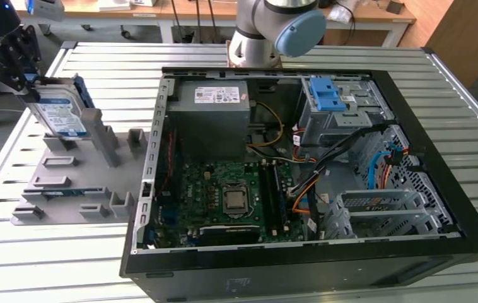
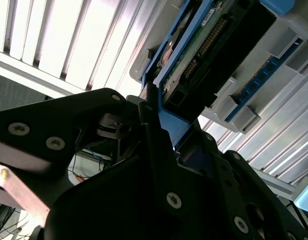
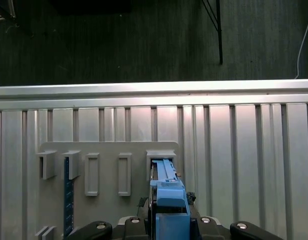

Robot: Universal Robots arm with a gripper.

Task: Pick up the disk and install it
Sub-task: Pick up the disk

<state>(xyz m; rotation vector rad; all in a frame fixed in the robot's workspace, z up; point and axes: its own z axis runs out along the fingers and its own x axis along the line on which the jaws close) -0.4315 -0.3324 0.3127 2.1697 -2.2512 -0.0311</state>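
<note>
Disk: being held upright over the grey rack, near the table edge on the exterior view's left.
Gripper: being clamped onto the disk's blue carrier.
Care: judged best kept vertical, clear of slot walls.
Surroundings: open computer case lying beside the rack; cables crowding its interior.

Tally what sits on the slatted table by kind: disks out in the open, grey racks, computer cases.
disk: 1
grey slotted rack: 1
open computer case: 1
Total: 3
</note>
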